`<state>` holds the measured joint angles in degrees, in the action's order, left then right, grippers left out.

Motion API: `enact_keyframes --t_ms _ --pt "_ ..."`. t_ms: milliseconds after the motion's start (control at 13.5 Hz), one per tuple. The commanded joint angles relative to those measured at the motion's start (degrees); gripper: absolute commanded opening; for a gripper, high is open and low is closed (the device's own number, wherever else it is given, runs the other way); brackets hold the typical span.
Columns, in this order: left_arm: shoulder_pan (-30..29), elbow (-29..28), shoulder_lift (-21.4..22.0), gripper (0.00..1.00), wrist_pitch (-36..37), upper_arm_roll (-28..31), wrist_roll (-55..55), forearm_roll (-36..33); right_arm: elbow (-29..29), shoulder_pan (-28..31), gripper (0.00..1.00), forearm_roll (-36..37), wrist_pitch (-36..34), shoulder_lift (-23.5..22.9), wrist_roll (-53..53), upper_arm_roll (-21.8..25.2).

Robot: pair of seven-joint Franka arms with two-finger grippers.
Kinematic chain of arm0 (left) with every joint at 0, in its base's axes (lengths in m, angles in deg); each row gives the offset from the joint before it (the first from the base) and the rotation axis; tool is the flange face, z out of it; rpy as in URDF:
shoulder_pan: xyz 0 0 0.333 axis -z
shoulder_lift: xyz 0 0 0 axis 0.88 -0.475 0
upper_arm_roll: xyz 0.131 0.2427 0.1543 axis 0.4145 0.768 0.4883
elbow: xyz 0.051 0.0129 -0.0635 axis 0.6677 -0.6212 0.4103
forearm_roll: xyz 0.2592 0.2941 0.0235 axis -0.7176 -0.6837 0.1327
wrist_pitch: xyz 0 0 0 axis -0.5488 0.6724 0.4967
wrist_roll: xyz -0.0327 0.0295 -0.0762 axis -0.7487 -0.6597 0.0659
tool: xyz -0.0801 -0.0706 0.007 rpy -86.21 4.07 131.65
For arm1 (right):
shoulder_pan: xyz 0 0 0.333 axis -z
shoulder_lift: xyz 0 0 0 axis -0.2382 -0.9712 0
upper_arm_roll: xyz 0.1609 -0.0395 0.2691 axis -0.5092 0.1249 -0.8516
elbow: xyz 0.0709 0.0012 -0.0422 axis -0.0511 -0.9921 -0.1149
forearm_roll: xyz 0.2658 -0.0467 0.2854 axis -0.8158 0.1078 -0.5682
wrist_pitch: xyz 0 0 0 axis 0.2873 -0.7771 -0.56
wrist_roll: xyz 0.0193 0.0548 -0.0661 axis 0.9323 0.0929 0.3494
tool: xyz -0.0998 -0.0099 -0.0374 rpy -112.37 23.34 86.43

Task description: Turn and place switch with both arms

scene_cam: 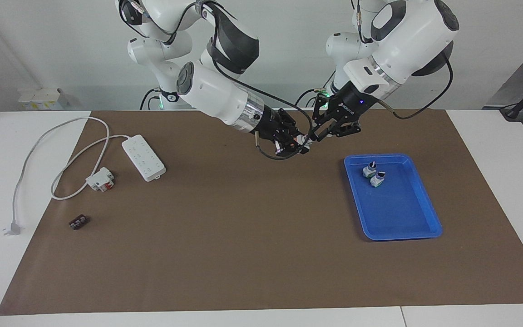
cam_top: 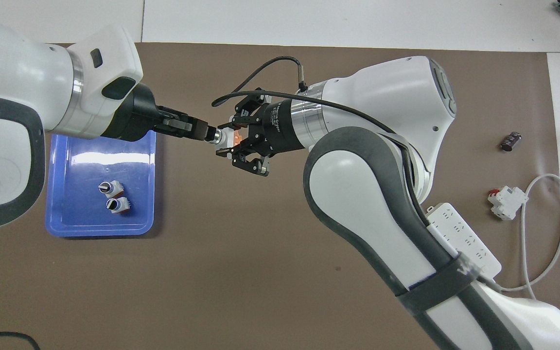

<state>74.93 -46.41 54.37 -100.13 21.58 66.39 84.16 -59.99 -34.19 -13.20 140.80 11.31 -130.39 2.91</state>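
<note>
The switch hangs in the air over the brown mat, held between both hands. Its orange block faces up inside my right gripper, which is shut on the body. The silver collar and black knob point toward my left gripper, which is shut on the knob end. In the facing view the two grippers meet tip to tip, the left gripper beside the right gripper, with the switch mostly hidden between them.
A blue tray toward the left arm's end holds two more small switches. Toward the right arm's end lie a white power strip with its cable, a white-and-red switch and a dark brown block.
</note>
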Motion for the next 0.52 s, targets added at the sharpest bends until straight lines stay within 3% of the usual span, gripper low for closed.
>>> enact_keyframes --t_ms 0,445 --pt "1.3 -3.47 1.65 0.0 -1.42 0.48 9.39 -2.39 0.44 0.55 0.0 0.42 -0.46 0.8 -0.63 -0.27" --pt "1.3 -3.12 1.57 0.0 -1.69 0.48 26.91 -2.56 0.35 0.55 0.0 0.77 -0.37 1.07 -0.63 -0.27"
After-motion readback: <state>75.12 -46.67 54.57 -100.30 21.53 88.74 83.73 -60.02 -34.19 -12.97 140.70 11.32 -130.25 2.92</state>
